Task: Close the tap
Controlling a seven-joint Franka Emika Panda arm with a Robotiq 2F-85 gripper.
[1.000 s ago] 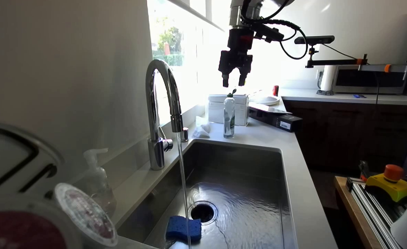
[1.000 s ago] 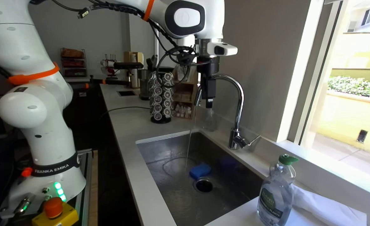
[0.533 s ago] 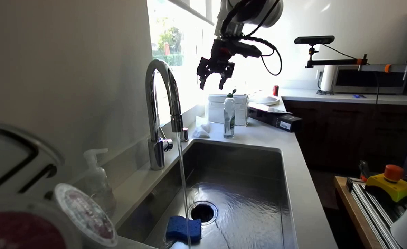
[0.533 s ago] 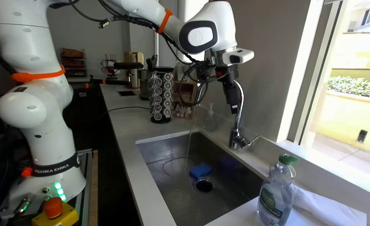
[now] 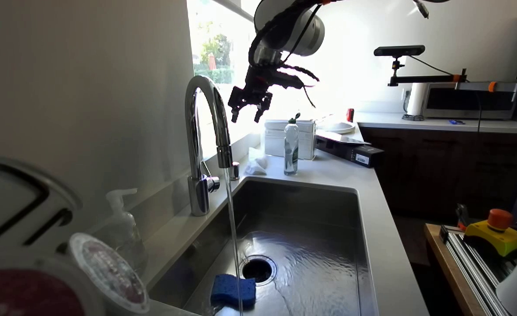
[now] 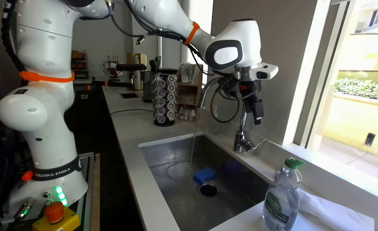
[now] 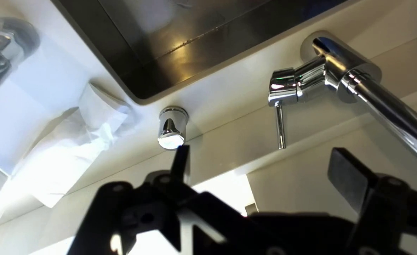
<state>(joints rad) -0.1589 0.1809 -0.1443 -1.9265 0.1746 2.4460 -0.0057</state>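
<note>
— What is the gripper doing?
— It is hanging empty near the tall chrome tap, its two fingers standing well apart, nothing between them.

— Where is its target lying?
— Below, it appears. In an exterior view the tap's small side lever is slanting up from the base, with the gripper hovering above it, not touching. In the wrist view the lever is sitting ahead of the fingers, its long axis pointing toward the gap between them.

— So the coming move is turning on that line?
— Seemingly. The lone arm looks to be lining up with the lever; next it is probably needing to come down and press one finger against the lever's side. Which way is closing the tap, nothing here is telling.

— And beyond?
— Water is running from the spout into the sink, so the tap is standing unclosed. A blue sponge is lying just beside the drain. Farther out, a soap bottle is standing upright on the counter, white paper or cloth beside it.
</note>
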